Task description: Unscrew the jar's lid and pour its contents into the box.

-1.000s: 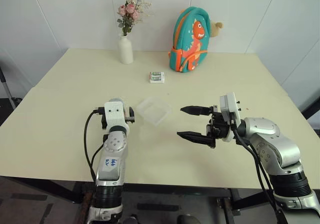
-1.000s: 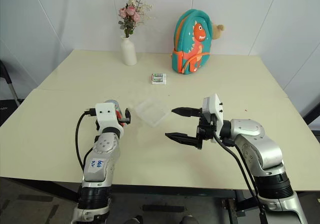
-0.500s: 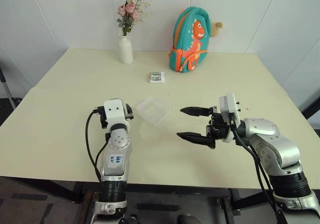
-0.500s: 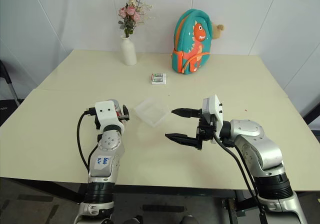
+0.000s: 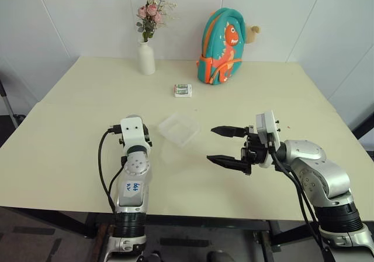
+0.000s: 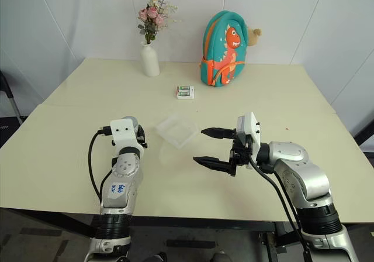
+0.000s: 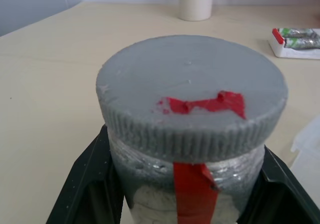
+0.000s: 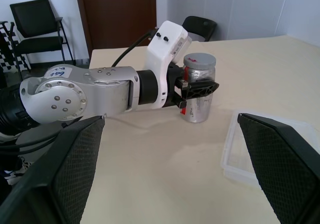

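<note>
Left end effector (image 8: 197, 91) is clamped on the jar (image 8: 198, 91), steadying it upright on the table (image 5: 76, 127) left of the box (image 5: 178, 128). Right end effector (image 5: 227, 145), fully spread, is off to the right, away from the jar.

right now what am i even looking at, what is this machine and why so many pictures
It is a two-armed robot at a table. Two pictures come from its head, looking down; the other two come from cameras on its wrists. Its left tool is shut on a small jar with a grey lid screwed on. Its right tool hangs open off to the right. On the table lie a clear box, a vase with flowers, a backpack and a small pack.
</note>
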You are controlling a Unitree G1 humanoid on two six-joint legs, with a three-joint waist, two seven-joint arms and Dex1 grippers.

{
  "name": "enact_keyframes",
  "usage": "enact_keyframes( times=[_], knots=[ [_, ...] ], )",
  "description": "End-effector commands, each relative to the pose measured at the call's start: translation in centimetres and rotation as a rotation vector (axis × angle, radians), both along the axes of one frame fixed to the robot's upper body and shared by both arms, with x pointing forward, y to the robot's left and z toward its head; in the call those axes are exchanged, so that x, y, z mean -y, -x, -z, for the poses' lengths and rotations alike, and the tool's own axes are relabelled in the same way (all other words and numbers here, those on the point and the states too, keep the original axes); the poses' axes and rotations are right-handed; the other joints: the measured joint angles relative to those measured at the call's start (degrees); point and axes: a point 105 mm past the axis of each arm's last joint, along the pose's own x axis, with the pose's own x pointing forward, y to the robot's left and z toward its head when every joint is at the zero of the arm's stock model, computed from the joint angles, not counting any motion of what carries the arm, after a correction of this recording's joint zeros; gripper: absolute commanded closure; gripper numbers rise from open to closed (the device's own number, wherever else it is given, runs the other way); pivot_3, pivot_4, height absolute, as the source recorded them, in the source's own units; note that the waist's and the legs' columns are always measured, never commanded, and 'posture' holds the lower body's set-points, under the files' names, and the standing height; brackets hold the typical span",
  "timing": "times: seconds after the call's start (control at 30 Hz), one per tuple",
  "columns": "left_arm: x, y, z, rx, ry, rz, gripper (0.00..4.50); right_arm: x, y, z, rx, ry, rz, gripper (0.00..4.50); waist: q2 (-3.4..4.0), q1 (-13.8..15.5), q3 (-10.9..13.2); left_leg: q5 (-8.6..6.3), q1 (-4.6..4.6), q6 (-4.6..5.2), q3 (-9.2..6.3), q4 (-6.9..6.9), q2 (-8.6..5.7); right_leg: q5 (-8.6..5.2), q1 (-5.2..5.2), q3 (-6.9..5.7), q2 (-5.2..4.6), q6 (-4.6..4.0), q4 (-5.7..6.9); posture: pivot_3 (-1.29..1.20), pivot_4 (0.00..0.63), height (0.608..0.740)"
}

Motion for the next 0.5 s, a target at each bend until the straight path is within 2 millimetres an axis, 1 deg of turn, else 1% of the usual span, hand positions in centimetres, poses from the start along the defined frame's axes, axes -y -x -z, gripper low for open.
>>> enact_keyframes(
  times=[0.03, 0.07, 0.13, 0.17, 0.23, 0.3, 0.37, 0.47, 0.5],
  knots=[
    [-3.6, 1.0, -2.5, 0.039, -0.049, 0.002, 2.04, 0.0, 0.6, -0.9, 0.036, -0.02, -0.008, 0.0, 0.0, -0.2, 0.0, 0.0, 0.01, 0.0, 0.0, -0.01, 0.0, 0.0, -0.01, 0.0, 0.01, 0.0, 0.01, 0.0, 0.15, 0.74],
    [-4.3, 1.2, -3.0, 0.04, -0.064, 0.014, 2.04, 0.1, 0.6, -0.9, 0.035, -0.02, -0.007, 0.0, 0.0, -0.3, 0.0, 0.0, 0.01, 0.0, 0.0, -0.03, 0.01, -0.01, -0.03, 0.0, 0.02, -0.01, 0.04, 0.0, 0.15, 0.74],
    [-5.6, 1.7, -4.7, 0.074, -0.097, 0.069, 2.04, 0.2, 0.5, -0.8, 0.033, -0.021, -0.003, 0.0, 0.0, -0.3, 0.0, 0.0, 0.03, -0.01, -0.01, -0.07, 0.03, -0.02, -0.09, 0.0, 0.04, -0.04, 0.17, 0.0, 0.15, 0.74],
    [-6.0, 1.9, -5.2, 0.083, -0.108, 0.091, 2.04, 0.2, 0.5, -0.8, 0.033, -0.021, -0.002, 0.0, 0.0, -0.1, 0.0, 0.0, 0.04, -0.02, -0.01, -0.09, 0.03, -0.03, -0.09, 0.0, 0.03, -0.05, 0.2, 0.0, 0.15, 0.74],
    [-6.8, 2.2, -6.4, 0.102, -0.108, 0.188, 2.04, 0.2, 0.4, -0.7, 0.03, -0.028, 0.001, 0.0, 0.0, 0.0, 0.0, -0.01, 0.04, -0.04, -0.01, -0.09, 0.02, -0.03, -0.08, 0.0, 0.02, -0.05, 0.2, 0.0, 0.15, 0.74],
    [-6.5, 2.3, -7.2, 0.092, -0.093, 0.327, 2.04, 0.1, 0.4, -0.8, 0.028, -0.039, 0.003, 0.0, 0.0, 0.2, 0.0, -0.03, 0.04, -0.06, 0.0, -0.08, 0.01, -0.03, -0.05, 0.0, 0.0, -0.05, 0.17, 0.0, 0.15, 0.74],
    [-5.2, 2.5, -7.8, 0.067, -0.106, 0.503, 2.04, -0.1, 0.4, -0.7, 0.026, -0.042, 0.001, 0.0, -0.01, 0.2, 0.0, -0.03, 0.02, -0.06, -0.02, -0.07, 0.01, -0.03, -0.04, -0.01, -0.01, -0.05, 0.15, 0.0, 0.15, 0.74],
    [-4.6, 2.5, -9.7, 0.126, -0.114, 0.601, 2.04, -0.2, 0.3, -0.7, 0.028, -0.044, 0.001, 0.0, -0.01, 0.1, 0.0, -0.03, 0.02, -0.06, -0.02, -0.07, 0.01, -0.03, -0.04, -0.01, -0.01, -0.06, 0.12, 0.0, 0.15, 0.74],
    [-4.1, 2.6, -9.9, 0.126, -0.126, 0.66, 2.04, -0.3, 0.3, -0.7, 0.028, -0.047, 0.001, 0.0, -0.01, 0.1, 0.0, -0.03, 0.02, -0.06, -0.02, -0.08, 0.01, -0.03, -0.04, -0.01, 0.0, -0.07, 0.12, 0.0, 0.15, 0.74]
  ],
)
